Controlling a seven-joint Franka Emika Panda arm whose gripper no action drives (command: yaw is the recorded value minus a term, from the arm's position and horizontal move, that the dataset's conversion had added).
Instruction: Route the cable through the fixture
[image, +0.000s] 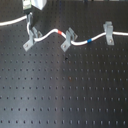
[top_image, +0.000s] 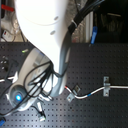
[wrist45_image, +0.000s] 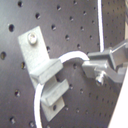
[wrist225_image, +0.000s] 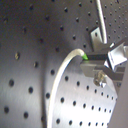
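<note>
1 cable (image: 80, 42) threads 3 fixtures (image: 68, 39), the hand (wrist45_image: 90, 64) pinching it.

Fingers (wrist45_image: 102, 62) pinch cable (wrist45_image: 67, 56) beside fixture (wrist45_image: 44, 75).

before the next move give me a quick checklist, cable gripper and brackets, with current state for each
1. Gripper shut on the cable: ok, seen in both wrist views.
2. Cable seated in the fixture beside the gripper: ok, it passes between the prongs.
3. Cable through the middle bracket: ok in the first exterior view.
4. Cable at the far bracket: ok, it runs across it.
5. Cable free of kinks: ok, it runs in smooth bends.
</note>
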